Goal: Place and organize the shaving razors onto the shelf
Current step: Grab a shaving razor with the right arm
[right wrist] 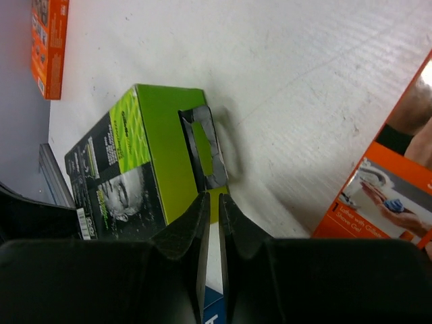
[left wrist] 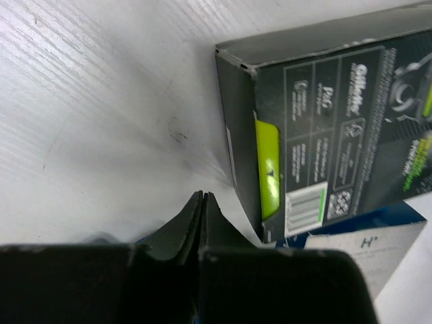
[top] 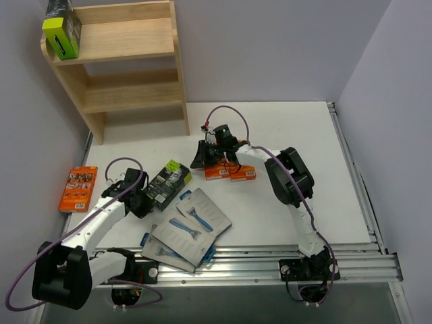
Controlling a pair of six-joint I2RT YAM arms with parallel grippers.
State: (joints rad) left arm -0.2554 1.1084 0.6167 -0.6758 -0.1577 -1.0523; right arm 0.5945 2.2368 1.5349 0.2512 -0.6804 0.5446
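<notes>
The light wooden shelf (top: pixel 128 40) stands at the back left, one black and lime box (top: pixel 61 30) on its top tier. On the table lie an orange pack (top: pixel 79 188) at far left, a black box with lime sides (top: pixel 167 182) (left wrist: pixel 331 135) (right wrist: pixel 135 155), several grey cards showing a blue razor (top: pixel 192 226), and two orange packs (top: pixel 229 172) (right wrist: pixel 398 196). My left gripper (top: pixel 140 201) (left wrist: pixel 202 197) is shut and empty, just left of the black box. Only a thin slit shows between the fingers of my shut right gripper (top: pixel 197 160) (right wrist: pixel 210 197), which holds nothing and points at the box's lime end.
The white table (top: pixel 283 128) is enclosed by grey walls at the back and on both sides. A metal rail (top: pixel 270 260) runs along the near edge by the arm bases. The shelf's lower tier (top: pixel 135 94) holds nothing.
</notes>
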